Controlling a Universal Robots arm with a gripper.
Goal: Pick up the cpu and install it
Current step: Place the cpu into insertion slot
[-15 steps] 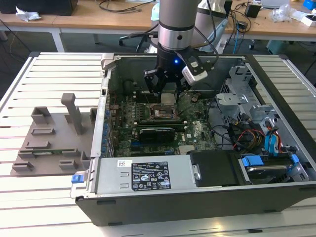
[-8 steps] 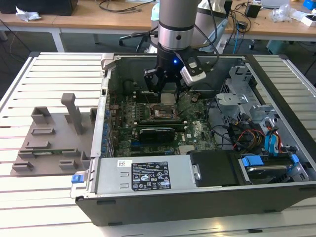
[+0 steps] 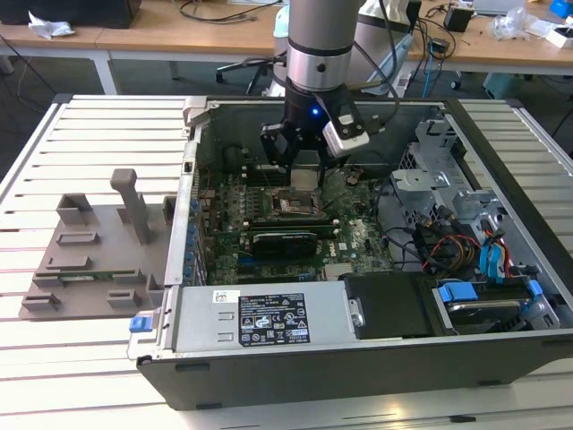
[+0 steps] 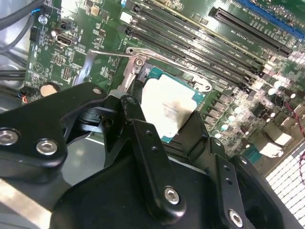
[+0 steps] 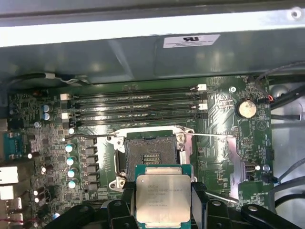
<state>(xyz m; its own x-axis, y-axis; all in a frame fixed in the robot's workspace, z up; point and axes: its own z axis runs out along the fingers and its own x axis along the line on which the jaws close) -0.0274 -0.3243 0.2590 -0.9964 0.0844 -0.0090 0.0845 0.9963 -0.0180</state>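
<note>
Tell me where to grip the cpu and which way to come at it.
Grip the cpu by two opposite thin edges, coming from straight above its flat metal top, as the hand holds it now. It is flat and thin, so only the edges offer purchase, leaving the underside free.

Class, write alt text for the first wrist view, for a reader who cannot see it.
The gripper holds the cpu by its edges, metal plate facing the camera, close to the open, empty socket on the green motherboard. Memory slots run beyond the socket.
</note>
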